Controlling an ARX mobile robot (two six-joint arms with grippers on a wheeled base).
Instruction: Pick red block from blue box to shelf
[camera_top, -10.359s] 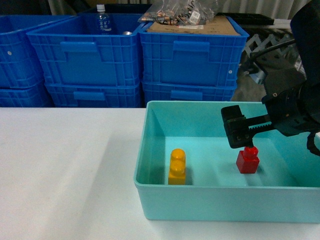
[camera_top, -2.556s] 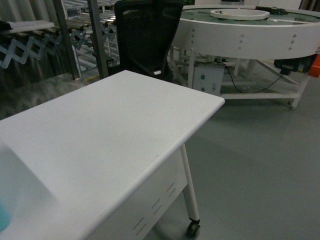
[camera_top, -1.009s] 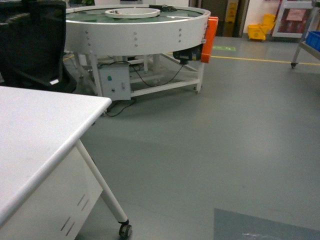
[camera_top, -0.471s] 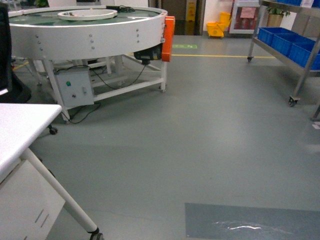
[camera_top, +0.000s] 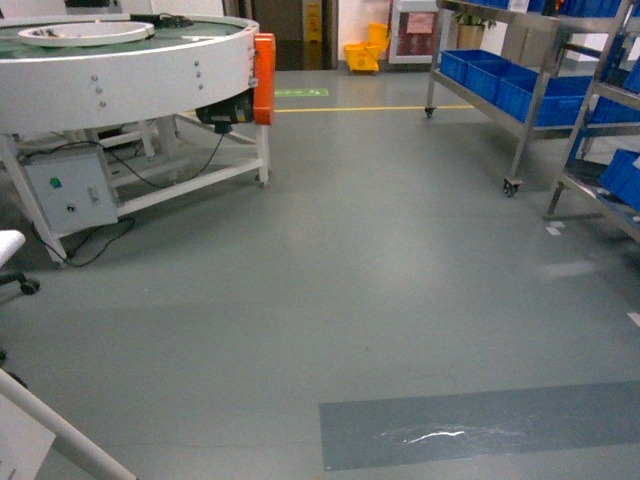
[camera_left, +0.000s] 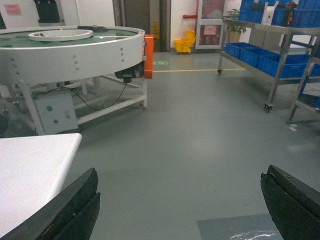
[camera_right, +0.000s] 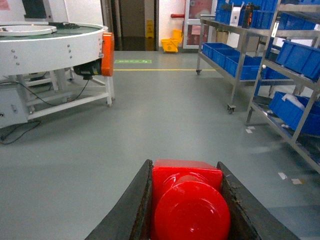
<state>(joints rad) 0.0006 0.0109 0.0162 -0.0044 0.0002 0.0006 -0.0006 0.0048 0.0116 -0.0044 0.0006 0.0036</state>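
Red block (camera_right: 187, 202) sits at the bottom centre of our right wrist view, pinched between the two fingers of the right gripper (camera_right: 186, 210), one against each flank, its round stud facing the lens. We judge the firm side grip is there to keep the glossy brick from slipping while we carry it across the floor. Our left gripper (camera_left: 180, 210) is splayed wide and holds nothing; its two dark fingers (camera_left: 67, 212) show only in the lower corners of the left wrist view, with bare floor between them.

Outward from the jaws, the shelf (camera_top: 540, 70) stands along the upper right of the head view: we can make out two steel racks there, the farther one on castors, carrying several dark blue crates (camera_top: 490, 75). We cannot count them exactly. One round conveyor (camera_top: 130, 60) fills the upper left, with one grey control box (camera_top: 65, 195) under it. One white table corner (camera_left: 30, 175) shows at the left of the left wrist view. No turquoise box is in view, so the block is clear of it and the placing is not yet done.
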